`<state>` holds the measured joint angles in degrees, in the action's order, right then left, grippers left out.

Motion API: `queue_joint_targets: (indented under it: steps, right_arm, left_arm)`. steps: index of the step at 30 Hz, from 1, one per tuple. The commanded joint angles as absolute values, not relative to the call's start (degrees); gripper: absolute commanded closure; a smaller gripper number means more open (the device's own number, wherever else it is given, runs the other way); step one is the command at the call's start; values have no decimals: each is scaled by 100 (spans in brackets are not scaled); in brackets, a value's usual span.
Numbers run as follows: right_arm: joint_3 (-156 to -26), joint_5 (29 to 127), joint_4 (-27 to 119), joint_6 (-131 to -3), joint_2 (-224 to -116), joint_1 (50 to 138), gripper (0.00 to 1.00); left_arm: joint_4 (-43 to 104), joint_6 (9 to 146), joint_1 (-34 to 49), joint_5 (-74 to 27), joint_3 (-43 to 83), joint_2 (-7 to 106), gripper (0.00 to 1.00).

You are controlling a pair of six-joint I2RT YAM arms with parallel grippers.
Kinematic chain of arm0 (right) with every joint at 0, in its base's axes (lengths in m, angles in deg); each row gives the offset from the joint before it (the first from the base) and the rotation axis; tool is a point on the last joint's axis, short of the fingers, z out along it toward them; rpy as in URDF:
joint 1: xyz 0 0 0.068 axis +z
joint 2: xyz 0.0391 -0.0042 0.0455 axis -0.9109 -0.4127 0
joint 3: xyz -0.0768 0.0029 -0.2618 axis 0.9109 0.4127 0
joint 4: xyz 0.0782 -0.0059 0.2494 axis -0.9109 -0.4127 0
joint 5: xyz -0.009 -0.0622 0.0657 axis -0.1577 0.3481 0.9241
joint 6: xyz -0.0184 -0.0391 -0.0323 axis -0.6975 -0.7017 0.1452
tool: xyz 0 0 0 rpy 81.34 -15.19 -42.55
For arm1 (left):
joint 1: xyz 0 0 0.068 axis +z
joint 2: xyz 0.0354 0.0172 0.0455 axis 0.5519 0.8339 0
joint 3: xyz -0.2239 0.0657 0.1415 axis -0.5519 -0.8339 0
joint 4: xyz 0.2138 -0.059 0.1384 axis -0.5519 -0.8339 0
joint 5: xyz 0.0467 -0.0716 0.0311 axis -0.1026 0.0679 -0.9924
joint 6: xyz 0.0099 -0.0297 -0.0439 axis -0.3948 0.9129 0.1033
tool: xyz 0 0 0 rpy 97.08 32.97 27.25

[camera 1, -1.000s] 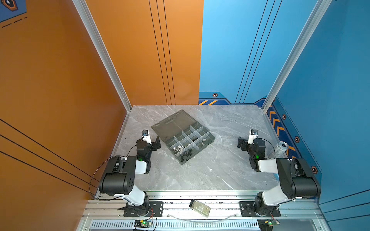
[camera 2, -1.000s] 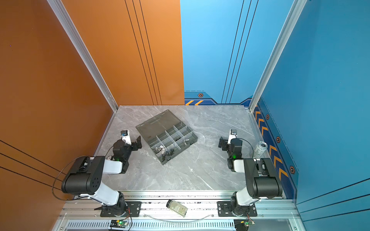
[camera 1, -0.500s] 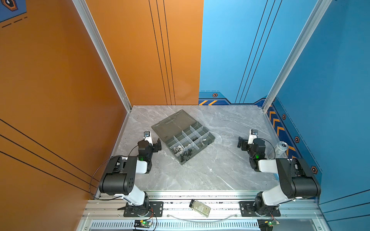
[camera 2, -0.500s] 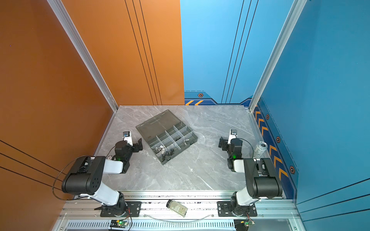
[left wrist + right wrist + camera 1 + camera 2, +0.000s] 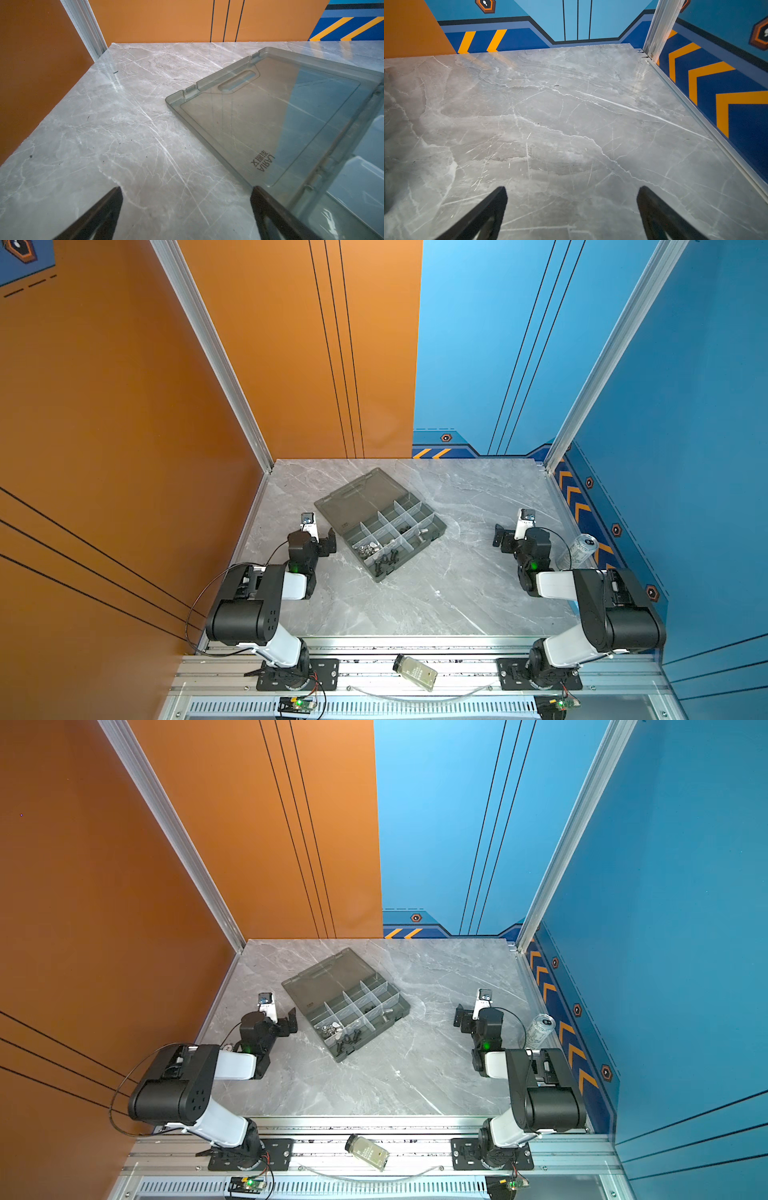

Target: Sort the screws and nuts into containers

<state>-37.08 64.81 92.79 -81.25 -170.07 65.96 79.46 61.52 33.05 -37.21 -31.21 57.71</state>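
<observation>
Though left pincer (image 5: 186, 194) and right pincer (image 5: 572, 193) gape empty, left has crept toward containers (image 5: 409, 507) mid-frame; screws (image 5: 386, 561), nuts (image 5: 368, 548) look sorted.

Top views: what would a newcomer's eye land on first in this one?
The smoky-grey organiser box lies open mid-table, lid flat, with black screws and silver nuts at its near end. Either side, the left gripper and right gripper stand open and empty. A silver can stands by the right wall.
</observation>
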Motion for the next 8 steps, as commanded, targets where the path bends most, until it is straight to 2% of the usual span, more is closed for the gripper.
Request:
queue_joint_targets:
  steps: [1,8]
  right_arm:
    - [-3704,6406,9396,-8126,-17024,6615,0]
    - [-3703,6404,9396,-8126,-17024,6613,0]
  left_arm:
    - [7872,6067,3280,-3846,-2982,5725,2]
    - [7872,6050,3246,-3904,-3003,5707,2]
